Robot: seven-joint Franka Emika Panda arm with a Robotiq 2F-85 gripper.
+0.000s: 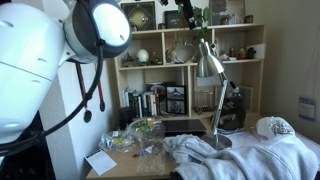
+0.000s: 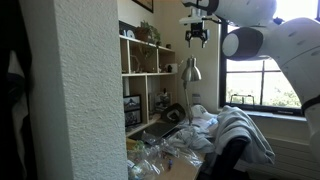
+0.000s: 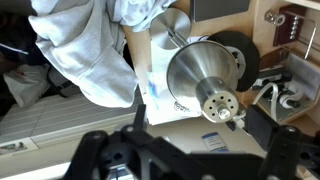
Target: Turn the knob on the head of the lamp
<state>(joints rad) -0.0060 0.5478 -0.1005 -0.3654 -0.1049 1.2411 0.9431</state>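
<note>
The lamp (image 1: pixel 214 100) stands on the desk, with its thin arm rising from a round base (image 1: pixel 218 142). Its silver cone head (image 1: pixel 208 63) also shows in an exterior view (image 2: pixel 190 72). In the wrist view I look down on the head (image 3: pixel 195 72), and the small knob (image 3: pixel 223 111) sits at its narrow perforated tip. My gripper (image 3: pixel 190 160) is open and empty, with the dark fingers spread at the bottom of the frame. It hangs well above the head in both exterior views (image 1: pixel 187 14) (image 2: pixel 196 38) and does not touch it.
A white garment (image 1: pixel 250 155) (image 3: pixel 85 50) is heaped on the desk beside the lamp base. A wooden shelf unit (image 1: pixel 160 70) full of items stands behind. Clear plastic bags (image 1: pixel 140 135) and papers (image 3: pixel 165 95) lie on the desk. A black round object (image 3: pixel 243 55) sits next to the head.
</note>
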